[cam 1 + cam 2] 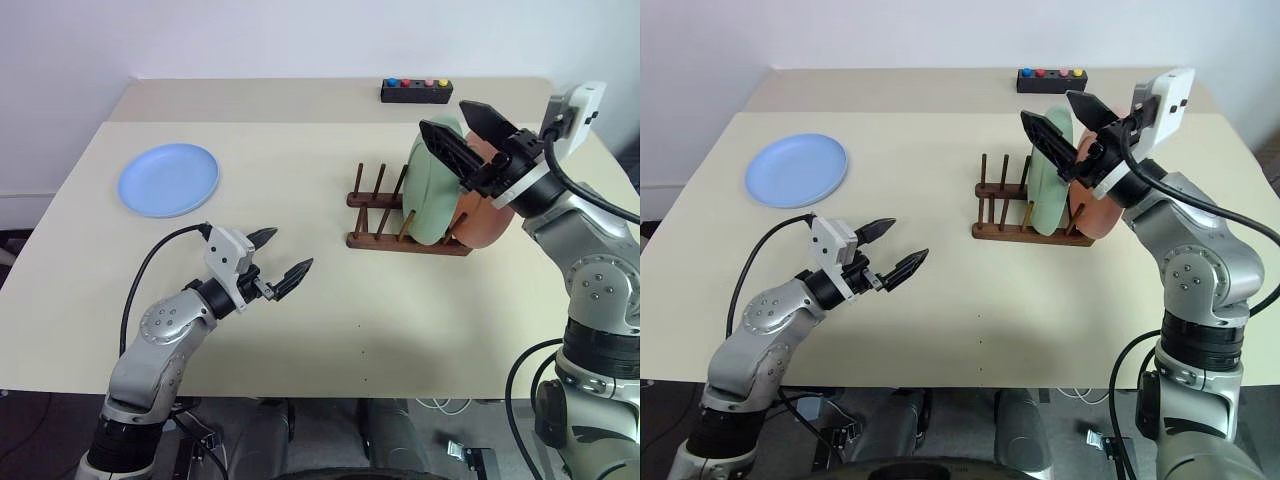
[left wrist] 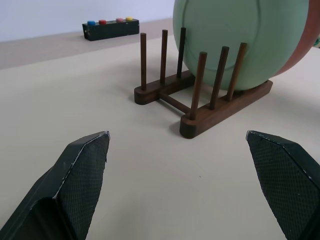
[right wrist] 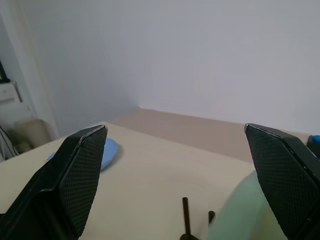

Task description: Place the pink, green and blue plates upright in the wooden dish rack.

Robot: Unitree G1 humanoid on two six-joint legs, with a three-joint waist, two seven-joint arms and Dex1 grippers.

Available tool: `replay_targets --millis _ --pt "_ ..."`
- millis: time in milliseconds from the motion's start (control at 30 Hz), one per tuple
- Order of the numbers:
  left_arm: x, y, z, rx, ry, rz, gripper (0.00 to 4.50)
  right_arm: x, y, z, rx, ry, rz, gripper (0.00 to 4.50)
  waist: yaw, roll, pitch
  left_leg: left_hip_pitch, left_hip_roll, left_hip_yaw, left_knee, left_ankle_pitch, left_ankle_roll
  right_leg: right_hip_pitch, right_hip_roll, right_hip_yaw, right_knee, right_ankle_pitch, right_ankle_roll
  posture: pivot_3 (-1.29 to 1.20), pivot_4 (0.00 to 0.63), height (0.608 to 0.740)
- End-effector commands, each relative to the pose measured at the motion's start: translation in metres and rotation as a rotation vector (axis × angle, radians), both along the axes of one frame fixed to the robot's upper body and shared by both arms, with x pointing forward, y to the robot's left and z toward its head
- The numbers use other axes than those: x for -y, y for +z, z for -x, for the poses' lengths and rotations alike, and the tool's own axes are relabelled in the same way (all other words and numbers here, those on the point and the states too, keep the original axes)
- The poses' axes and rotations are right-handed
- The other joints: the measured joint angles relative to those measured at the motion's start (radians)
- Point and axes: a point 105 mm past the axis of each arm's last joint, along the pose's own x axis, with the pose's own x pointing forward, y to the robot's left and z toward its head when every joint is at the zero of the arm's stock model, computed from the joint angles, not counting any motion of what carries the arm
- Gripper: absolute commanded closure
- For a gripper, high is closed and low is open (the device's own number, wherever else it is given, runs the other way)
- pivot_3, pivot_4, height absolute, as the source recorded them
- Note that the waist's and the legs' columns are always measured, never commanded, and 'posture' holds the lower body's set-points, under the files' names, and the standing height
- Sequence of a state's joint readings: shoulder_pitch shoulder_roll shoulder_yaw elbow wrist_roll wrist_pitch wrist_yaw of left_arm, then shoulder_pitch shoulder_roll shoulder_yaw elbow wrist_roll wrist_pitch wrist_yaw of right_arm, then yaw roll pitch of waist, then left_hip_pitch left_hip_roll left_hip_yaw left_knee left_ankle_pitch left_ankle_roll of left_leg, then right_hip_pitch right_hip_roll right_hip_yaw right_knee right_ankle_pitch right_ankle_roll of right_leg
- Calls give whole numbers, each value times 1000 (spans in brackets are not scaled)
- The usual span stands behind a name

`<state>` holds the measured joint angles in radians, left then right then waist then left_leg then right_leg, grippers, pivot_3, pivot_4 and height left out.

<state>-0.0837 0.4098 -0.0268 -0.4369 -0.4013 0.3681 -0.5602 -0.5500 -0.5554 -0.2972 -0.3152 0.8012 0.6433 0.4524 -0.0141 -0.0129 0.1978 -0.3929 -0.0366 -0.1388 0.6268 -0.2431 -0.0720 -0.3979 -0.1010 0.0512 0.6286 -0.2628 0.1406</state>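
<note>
The blue plate (image 1: 168,178) lies flat on the table at the far left. In the wooden dish rack (image 1: 385,215) at the right, the green plate (image 1: 430,195) stands upright between the pegs. The pink plate (image 1: 487,215) stands upright right behind it. My right gripper (image 1: 445,115) hangs open just above the green plate's top edge, holding nothing. My left gripper (image 1: 290,248) is open and empty above the table's near left part, pointing towards the rack (image 2: 200,110). The left pegs of the rack hold nothing.
A black box with coloured buttons (image 1: 415,90) sits at the table's far edge behind the rack. A bare stretch of beige table (image 1: 330,330) lies between the blue plate and the rack.
</note>
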Motion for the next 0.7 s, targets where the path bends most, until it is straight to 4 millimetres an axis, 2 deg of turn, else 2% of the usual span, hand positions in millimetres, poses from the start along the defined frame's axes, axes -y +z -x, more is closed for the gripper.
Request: replay_targets --millis 33,133,167,233,300,367,433,567,700 --pt "-3 13 -2 64 29 17 0 -11 19 10 136 15 127 22 -1 1 0 0 0 0 0 0 0 0 0 0 0 0 0 0 150 740" --pt "-19 18 -14 78 128 30 0 -30 14 15 203 45 291 22 -1 1 1 0 0 0 0 0 0 0 0 0 0 0 0 0 150 740" --pt "-37 20 -27 85 238 21 0 -39 10 17 232 63 361 22 -2 1 1 0 0 0 0 0 0 0 0 0 0 0 0 0 150 740" --pt "-83 27 -52 93 494 29 0 -60 -3 22 304 111 529 22 -1 1 1 0 0 0 0 0 0 0 0 0 0 1 1 0 150 740" --pt "-110 33 -61 99 623 33 0 -71 -13 24 347 144 621 22 -6 0 1 0 1 0 0 0 0 -1 1 0 1 2 4 0 150 740" --pt "-156 36 -70 75 857 22 0 -84 -26 24 392 177 706 22 -4 0 1 0 0 0 0 0 0 -1 1 0 0 2 4 0 150 740" --pt "-203 36 -70 31 1111 29 0 -96 -37 24 431 206 762 22 -3 0 1 0 0 0 0 0 0 -1 1 0 0 2 4 0 150 740" --pt "-252 29 -72 -95 1322 128 0 -110 -44 24 454 244 759 22 -3 -2 1 -1 0 -1 -1 0 0 -2 1 0 0 2 4 0 150 740" --pt "-269 22 -86 -181 1354 140 0 -116 -45 22 466 261 752 22 2 -4 1 -1 0 -2 0 0 -1 -2 1 -1 2 2 4 0 150 740"
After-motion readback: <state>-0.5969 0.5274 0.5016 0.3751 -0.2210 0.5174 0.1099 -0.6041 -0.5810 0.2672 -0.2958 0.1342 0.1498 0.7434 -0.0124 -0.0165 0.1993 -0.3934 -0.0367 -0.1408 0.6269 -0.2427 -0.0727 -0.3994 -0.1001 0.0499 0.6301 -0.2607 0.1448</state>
